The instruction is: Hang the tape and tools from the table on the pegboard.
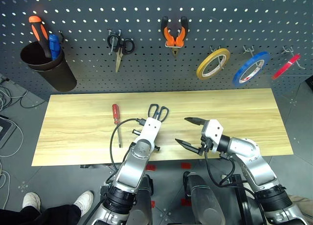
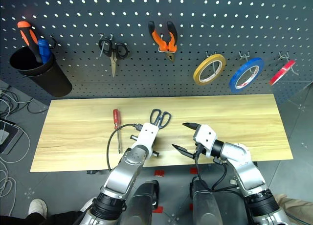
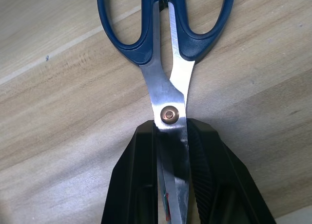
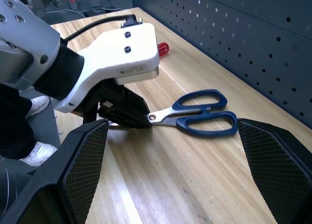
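The long steel scissors [image 3: 168, 87] with dark blue loop handles lie flat on the table [image 1: 73, 132], handles toward the pegboard [image 1: 146, 10]. My left gripper [image 3: 169, 131] is shut on their blades just behind the pivot screw. To the right, my right gripper [image 1: 185, 130] is held open above the table with nothing between its fingers. The red-handled screwdriver [image 1: 116, 118] lies on the table left of the scissors. On the pegboard's hooks hang the orange-handled pliers [image 1: 174, 35] and the blue tape [image 1: 251, 68].
A black cup [image 1: 49, 66] with orange and blue screwdrivers hangs at the pegboard's left. Small black-handled scissors [image 1: 120, 46], a yellow tape roll [image 1: 213, 63] and a flat red item [image 1: 286, 67] hang there too. A person's shoes [image 1: 58, 203] stand on the floor at the near left.
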{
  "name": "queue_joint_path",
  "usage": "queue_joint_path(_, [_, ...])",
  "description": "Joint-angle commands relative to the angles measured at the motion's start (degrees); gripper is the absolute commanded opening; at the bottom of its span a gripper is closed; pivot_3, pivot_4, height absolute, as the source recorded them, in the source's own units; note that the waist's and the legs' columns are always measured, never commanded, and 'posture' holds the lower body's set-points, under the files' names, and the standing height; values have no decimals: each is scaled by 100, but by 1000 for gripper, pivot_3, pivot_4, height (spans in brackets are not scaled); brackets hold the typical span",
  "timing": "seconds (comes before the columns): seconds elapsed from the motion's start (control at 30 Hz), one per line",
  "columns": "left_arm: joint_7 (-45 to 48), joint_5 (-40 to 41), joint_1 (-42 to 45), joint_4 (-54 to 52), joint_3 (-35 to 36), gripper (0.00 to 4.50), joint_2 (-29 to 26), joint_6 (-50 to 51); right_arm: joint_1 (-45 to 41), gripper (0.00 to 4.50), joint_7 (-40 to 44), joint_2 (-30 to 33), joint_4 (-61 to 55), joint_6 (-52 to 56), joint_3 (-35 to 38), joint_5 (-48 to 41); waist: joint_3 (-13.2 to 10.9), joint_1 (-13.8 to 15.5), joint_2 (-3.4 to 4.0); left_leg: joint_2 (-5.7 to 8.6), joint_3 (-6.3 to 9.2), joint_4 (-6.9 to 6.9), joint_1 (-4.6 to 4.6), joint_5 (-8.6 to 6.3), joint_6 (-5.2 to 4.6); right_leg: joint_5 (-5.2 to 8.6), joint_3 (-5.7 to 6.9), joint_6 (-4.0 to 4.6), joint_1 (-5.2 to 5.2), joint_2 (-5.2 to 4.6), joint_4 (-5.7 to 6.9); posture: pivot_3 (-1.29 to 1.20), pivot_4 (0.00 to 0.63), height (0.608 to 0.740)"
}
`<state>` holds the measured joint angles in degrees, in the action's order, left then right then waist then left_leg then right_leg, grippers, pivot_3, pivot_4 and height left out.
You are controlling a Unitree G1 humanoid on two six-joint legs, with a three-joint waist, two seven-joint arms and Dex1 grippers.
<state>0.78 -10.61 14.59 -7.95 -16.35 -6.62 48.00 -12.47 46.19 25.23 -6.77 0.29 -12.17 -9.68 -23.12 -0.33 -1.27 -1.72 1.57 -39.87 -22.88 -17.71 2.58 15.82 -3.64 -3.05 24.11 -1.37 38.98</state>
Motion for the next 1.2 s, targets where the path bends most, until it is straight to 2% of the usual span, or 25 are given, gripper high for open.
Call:
queue_joint_path(0.03, [229, -99, -177, -97, 97, 534, -397, -102, 43, 4500, 35, 1, -197, -103, 130, -124, 2, 4, 1, -2, 1, 1, 0, 1, 1, 0, 1, 0, 0, 0, 0, 52, 409, 740])
queue_joint_path(0.17, [580, -98, -367, -496, 178, 534, -1009, -718, 155, 4500, 38, 27, -542, 99, 344, -455, 6, 4, 1, -11, 3, 9, -4, 19, 37, 0, 2, 0, 9, -3, -1, 71, 355, 740])
queue_joint_path(0.37, [886, -272, -1021, -1059, 196, 534, -1901, -2477, 255, 4500, -226, 18, -1452, 841, 750, -1116, 65, 49, 1, -10, 12, 18, -25, 31, 58, 0, 24, -1, 24, -71, -7, 87, 267, 740])
queue_joint_path(0.5, [619, -510, -1558, -1208, 571, 534, -2332, -3832, 226, 4500, -654, -5, -2142, 1391, 1058, -1484, 315, 79, -2, 0, 22, 17, -57, 32, 60, -1, 43, -3, 47, -86, -19, 96, 222, 740])
queue_joint_path(0.73, [204, -657, -1834, -1422, 1261, 534, -2196, -4731, 161, 4500, -1152, -133, -2718, 1854, 1220, -1788, 682, 175, -4, 16, 73, 17, -99, 38, 64, -1, 111, -2, 51, -75, -35, 114, 175, 740])
queue_joint_path(0.9, [140, -684, -1889, -1775, 1451, 534, -1960, -5110, 151, 4500, -1261, -255, -2893, 1973, 1187, -2013, 820, 191, -13, 21, 73, 15, -97, 41, 57, -1, 125, -2, 31, -66, -41, 127, 157, 740])
queue_joint_path(1.2, [159, -765, -1531, -1642, 1577, 534, -1616, -5161, -68, 4500, -1256, -282, -2619, 1846, 1202, -1870, 1019, 199, -17, 36, 73, 15, -90, 43, 50, -1, 131, -1, 19, -51, -41, 130, 151, 740])
